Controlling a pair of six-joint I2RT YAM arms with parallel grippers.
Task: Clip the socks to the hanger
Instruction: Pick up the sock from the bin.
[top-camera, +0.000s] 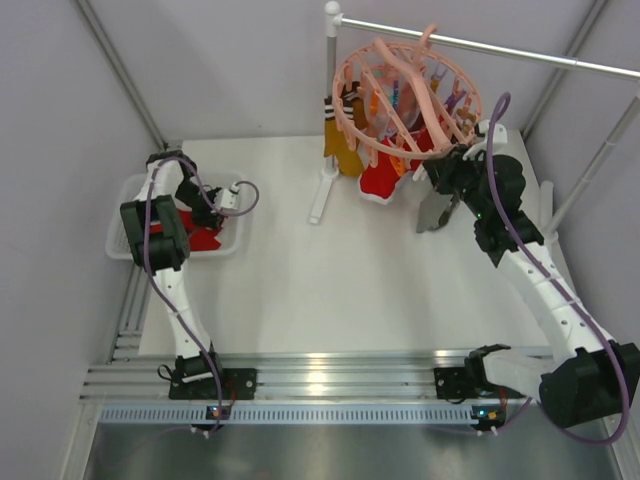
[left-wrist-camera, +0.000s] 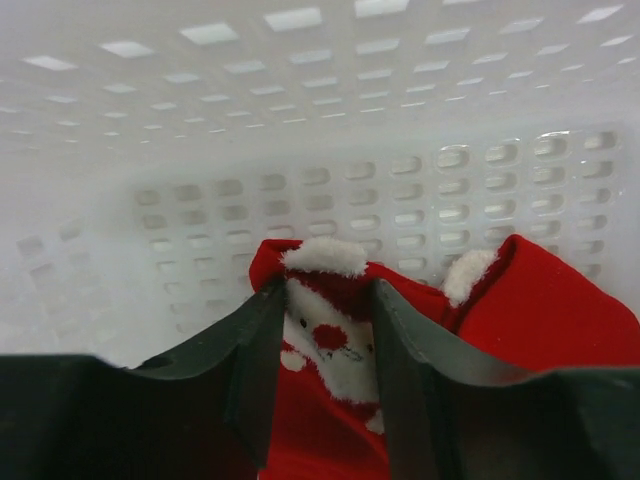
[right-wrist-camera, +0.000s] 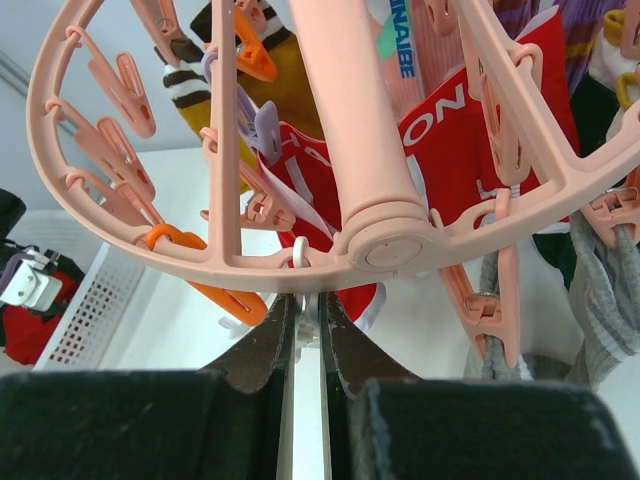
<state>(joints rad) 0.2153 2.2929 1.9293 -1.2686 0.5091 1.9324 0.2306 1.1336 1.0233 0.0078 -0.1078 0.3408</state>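
Top view: the hanger (top-camera: 405, 90) hangs at upper right, with the right hand (top-camera: 437, 212) just beneath it. The left hand (top-camera: 205, 212) is in the basket (top-camera: 125, 240) at left.

Left wrist: the hand is open and straddles a red sock (left-wrist-camera: 310, 420). It would do best to pinch the white cuff (left-wrist-camera: 322, 257).

Right wrist: the hand is nearly closed below the hub (right-wrist-camera: 390, 250). Labels read "NAIBE" and "ON".

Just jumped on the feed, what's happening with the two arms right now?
The left gripper is down in the white basket, fingers open on either side of a red sock with a white pattern, not yet lifted. The right gripper is up at the pink hanger, fingers nearly together just under its ring; whether they pinch anything is unclear. Several socks already hang from its clips.
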